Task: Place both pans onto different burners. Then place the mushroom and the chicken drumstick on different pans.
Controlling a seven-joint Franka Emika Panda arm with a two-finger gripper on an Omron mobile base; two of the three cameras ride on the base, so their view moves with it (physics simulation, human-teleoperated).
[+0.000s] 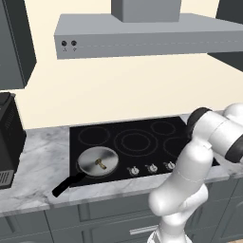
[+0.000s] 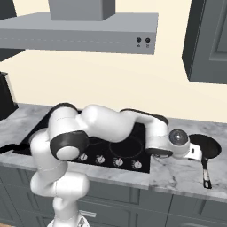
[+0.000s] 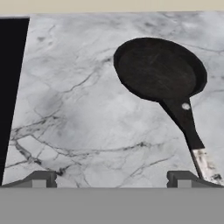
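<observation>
Jaws spread wide, arm reaching right, seemingly just above the counter, near the dark pan (image 3: 159,70)

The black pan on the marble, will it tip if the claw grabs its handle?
Probably a bit. The dark pan looks stiff and heavy at its round end, so lifted by the long handle it would likely droop bowl-first. Its flat bottom on the marble counter suggests it would slide rather than roll if pushed.
</observation>
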